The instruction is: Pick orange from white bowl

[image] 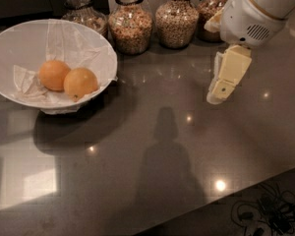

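The orange (80, 82) lies inside the white bowl (15, 42), on crumpled paper (27, 80), touching a pinker fruit (54, 74) on its left. The bowl stands on the dark worktop (137, 156). The gripper (215, 98) hangs well to the right of the bowl, pointing down over the worktop. Its jaws are parted wide, and they grasp nothing. Four jars (131, 24) stand behind and right of the bowl.

Orange (80, 82): golden yellow-orange. Fruit (54, 74) beside it: deeper pinkish-orange. Bowl (12, 48): white, with white paper lining. Counter (152, 151): glossy dark grey-brown. Gripper (219, 93), above the counter at right: pale cream-yellow. Jars (131, 26): speckled tan-brown contents.
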Motion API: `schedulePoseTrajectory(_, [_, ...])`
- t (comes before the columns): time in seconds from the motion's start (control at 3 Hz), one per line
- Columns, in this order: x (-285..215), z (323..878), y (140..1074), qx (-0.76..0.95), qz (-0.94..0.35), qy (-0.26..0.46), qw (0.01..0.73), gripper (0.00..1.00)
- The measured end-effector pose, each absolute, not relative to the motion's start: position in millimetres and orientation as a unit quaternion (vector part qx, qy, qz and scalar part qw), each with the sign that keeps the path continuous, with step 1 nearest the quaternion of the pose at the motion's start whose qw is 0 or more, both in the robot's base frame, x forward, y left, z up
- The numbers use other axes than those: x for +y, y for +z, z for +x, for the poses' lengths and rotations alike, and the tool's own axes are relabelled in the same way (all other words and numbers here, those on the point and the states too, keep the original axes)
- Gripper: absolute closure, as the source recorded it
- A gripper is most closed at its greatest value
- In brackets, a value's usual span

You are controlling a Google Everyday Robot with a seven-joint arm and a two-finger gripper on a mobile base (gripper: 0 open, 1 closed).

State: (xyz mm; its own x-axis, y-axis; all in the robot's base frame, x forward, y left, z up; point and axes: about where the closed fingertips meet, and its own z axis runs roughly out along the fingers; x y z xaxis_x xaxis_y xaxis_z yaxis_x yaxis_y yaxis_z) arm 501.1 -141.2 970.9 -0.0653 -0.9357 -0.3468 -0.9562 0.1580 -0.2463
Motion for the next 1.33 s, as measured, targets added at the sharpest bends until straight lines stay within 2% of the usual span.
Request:
schedulePoseTrajectory(0.33, [-108.7,522.0,979.4,0.702,-0.672,0.038,0.234,0.0])
schedulePoseTrajectory(0.67, [-106.7,523.4,981.1,0.7,-0.673,0.038,0.236,0.0])
schedulePoseTrajectory(1.0, [-83.2,524.4,979.2,0.681,-0.681,0.059,0.263,0.0])
schedulePoseTrajectory(1.33, [-17.5,524.4,990.8,0.627,-0.708,0.098,0.308,0.0])
